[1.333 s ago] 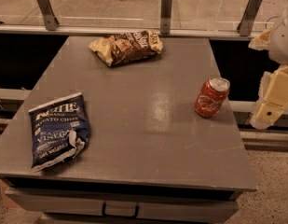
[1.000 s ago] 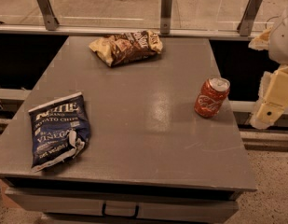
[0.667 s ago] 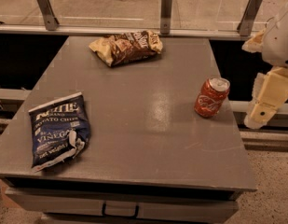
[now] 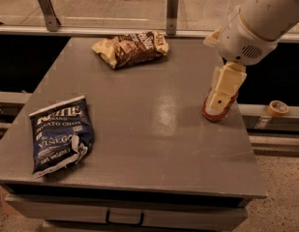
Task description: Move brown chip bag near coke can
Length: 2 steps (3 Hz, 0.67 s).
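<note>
**Reach step, bag untouched**

Gripper (image 4: 225, 87) hangs at right of frame, partly covering the coke can (image 4: 217, 112); it is wide open. Brown chip bag (image 4: 132, 48) lies upper centre on the table (image 4: 154, 144), well apart from both. Next, probably: cross to the bag, descend, grasp.

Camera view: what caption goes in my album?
Robot gripper hangs in front of the coke can; brown chip bag lies at the far edge of the table.

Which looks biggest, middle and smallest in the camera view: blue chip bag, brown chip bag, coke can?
Largest: blue chip bag, but it lies nearer the camera, so this is unsure.
Next: brown chip bag.
Smallest: coke can, partly hidden behind the gripper near the table right edge.
</note>
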### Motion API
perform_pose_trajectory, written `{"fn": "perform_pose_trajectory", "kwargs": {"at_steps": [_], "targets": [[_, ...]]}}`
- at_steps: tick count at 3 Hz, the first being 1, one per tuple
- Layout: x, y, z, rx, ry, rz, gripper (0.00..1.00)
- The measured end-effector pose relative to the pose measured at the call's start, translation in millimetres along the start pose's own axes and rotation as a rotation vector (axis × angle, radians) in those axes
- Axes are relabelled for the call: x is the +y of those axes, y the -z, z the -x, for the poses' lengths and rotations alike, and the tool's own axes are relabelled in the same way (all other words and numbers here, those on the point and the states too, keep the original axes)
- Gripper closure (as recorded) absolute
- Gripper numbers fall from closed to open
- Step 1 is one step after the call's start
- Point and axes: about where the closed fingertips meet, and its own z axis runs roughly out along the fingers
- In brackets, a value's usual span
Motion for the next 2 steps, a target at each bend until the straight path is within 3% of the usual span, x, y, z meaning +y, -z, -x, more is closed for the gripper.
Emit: {"fn": "perform_pose_trajectory", "kwargs": {"at_steps": [1,2], "targets": [[-25.9,-33.6,44.3,-0.103,0.038,-0.022,0.0],[-25.9,-33.6,44.4,-0.103,0.038,-0.022,0.0]]}}
